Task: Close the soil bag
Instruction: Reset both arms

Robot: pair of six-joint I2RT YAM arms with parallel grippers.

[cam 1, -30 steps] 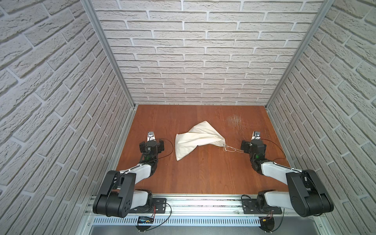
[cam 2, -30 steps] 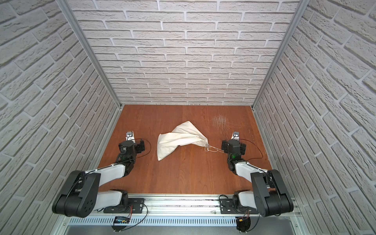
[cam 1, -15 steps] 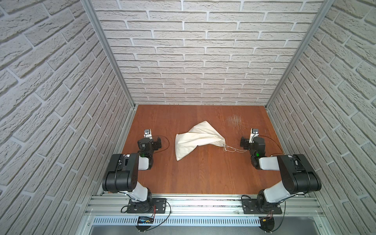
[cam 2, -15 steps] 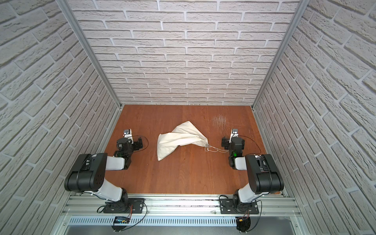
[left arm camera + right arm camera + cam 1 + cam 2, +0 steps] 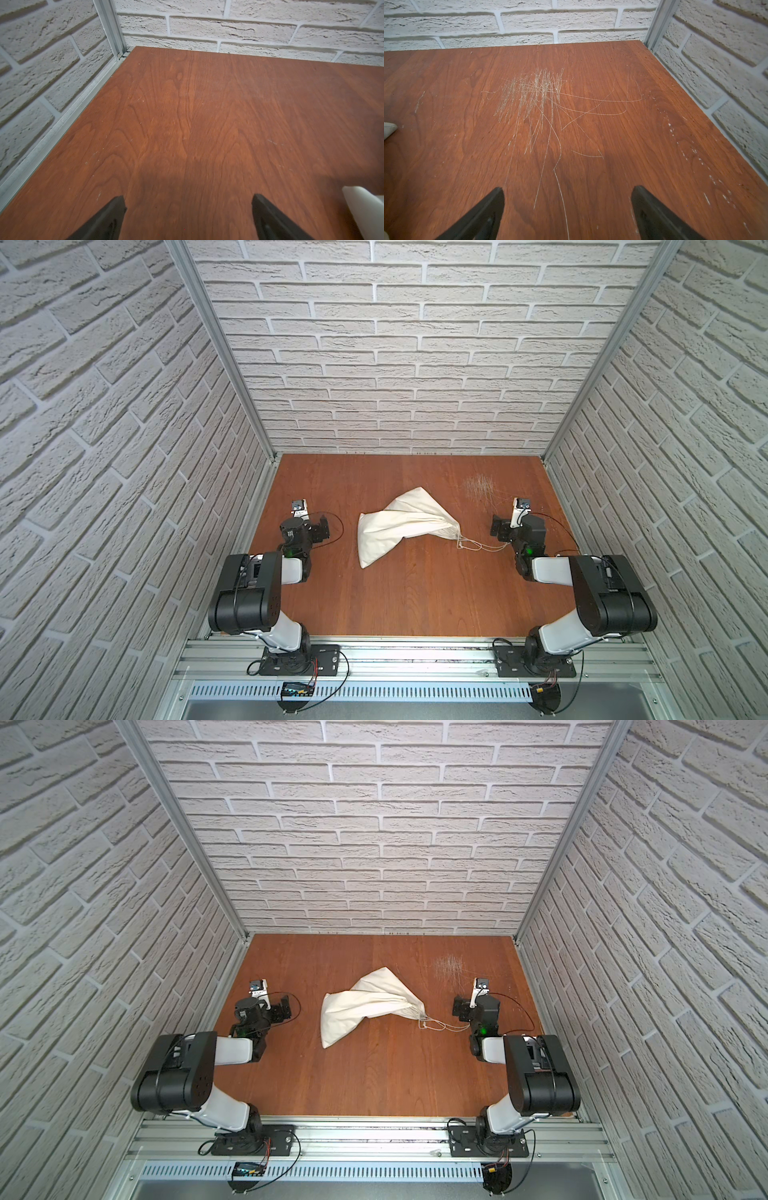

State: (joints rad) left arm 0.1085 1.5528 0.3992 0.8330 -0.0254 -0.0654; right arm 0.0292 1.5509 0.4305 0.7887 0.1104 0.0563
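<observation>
The cream soil bag [image 5: 399,522] [image 5: 365,1002] lies flat on the middle of the wooden table, its neck gathered at the right end. Thin drawstring cords [image 5: 478,546] [image 5: 441,1026] trail from the neck to the right arm's wrist. My left gripper [image 5: 321,527] [image 5: 187,199] is open and empty, left of the bag, with only a bag corner [image 5: 365,207] at the edge of its wrist view. My right gripper [image 5: 498,526] [image 5: 566,191] is open and empty, right of the neck, with bare wood between its fingers.
A patch of pale scratches [image 5: 478,485] [image 5: 533,93] marks the table behind the right gripper. Brick walls close in the left, back and right sides. An aluminium rail [image 5: 415,651] carrying both arm bases runs along the front edge.
Both arms have folded back, their elbows rising toward the front rail and the grippers shifting slightly toward the back wall. The bag and cords have not moved. Both grippers stay open.
</observation>
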